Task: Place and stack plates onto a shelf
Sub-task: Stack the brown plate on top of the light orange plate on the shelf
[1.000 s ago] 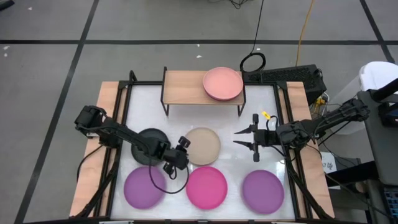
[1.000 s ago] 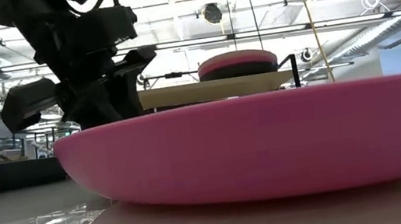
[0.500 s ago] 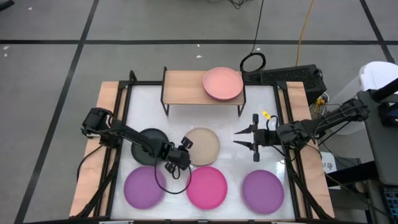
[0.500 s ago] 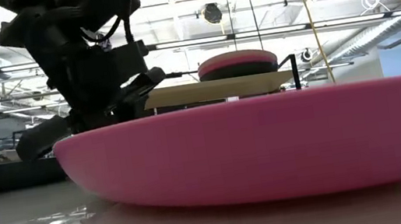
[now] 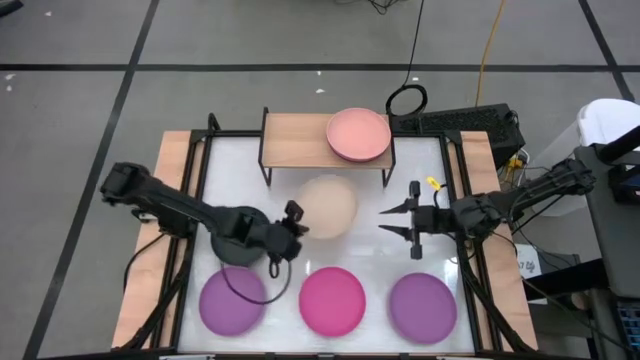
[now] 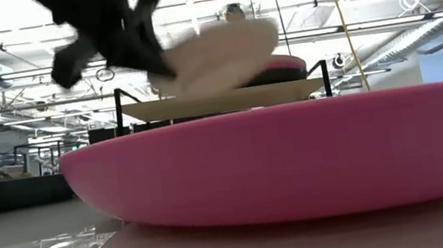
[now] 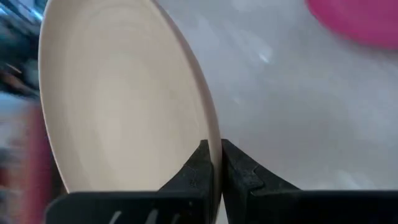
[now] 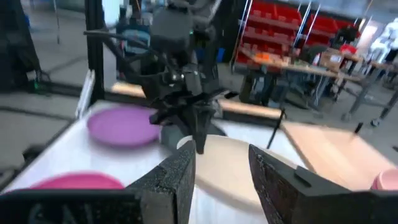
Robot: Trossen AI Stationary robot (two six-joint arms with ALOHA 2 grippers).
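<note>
At far left of the high view, left arm reaching in from the table's left edge. Below it, lower left of frame, a purple plate point(image 5: 232, 301) flat on the white tabletop point(image 5: 420, 165), with a dark grey plate point(image 5: 237, 236) just above it, partly under the arm. Left gripper point(image 5: 291, 226) at centre-left, fingers pinching the rim of the beige plate point(image 5: 326, 207), as the left wrist view confirms with both dark fingers point(image 7: 200, 167) pressed to the plate's edge point(image 7: 124, 106). Beige plate lifted clear of the table and tilted, in front of the shelf point(image 5: 295, 139), blurred against it in the low view point(image 6: 220, 53). Shelf at upper centre, salmon pink plate point(image 5: 358, 134) topping a stack on its right half, left half of the board bare. Magenta plate point(image 5: 332, 299) at lower centre, filling the foreground of the low view point(image 6: 296, 157). Right of centre, right gripper point(image 5: 399, 225) hovering over bare tabletop, fingers spread apart, holding nothing, pointing toward the beige plate. Second purple plate point(image 5: 423, 306) at lower right, below that gripper. Right arm stretching off to the right edge.
</note>
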